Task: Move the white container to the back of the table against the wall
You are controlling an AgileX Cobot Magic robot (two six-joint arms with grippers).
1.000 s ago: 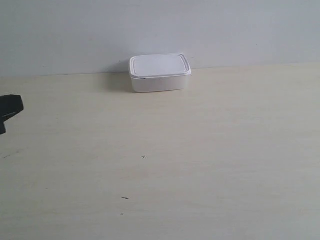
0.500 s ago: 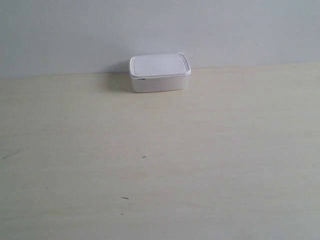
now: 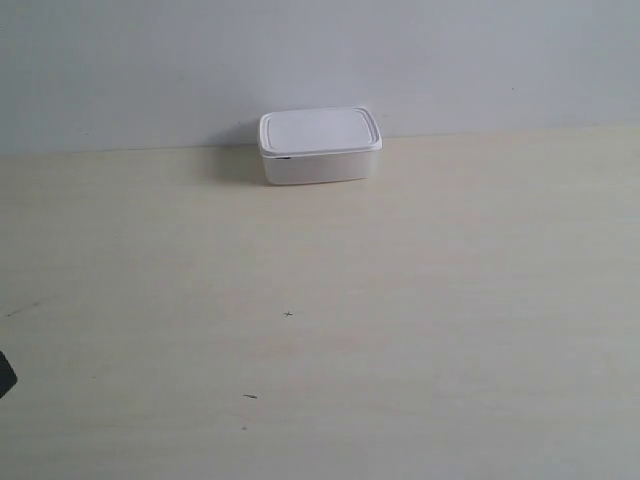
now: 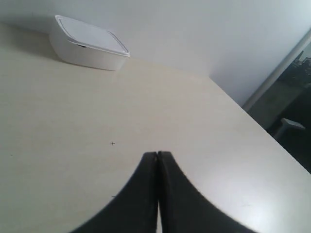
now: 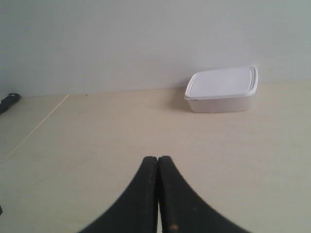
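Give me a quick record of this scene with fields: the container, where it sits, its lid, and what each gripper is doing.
container: white container, upright, lid on
place: back of the table, by the wall; whether it touches the wall cannot be told
left: left gripper shut, holding nothing, apart from the container
right: right gripper shut, holding nothing, apart from the container
surface: a few tiny dark marks
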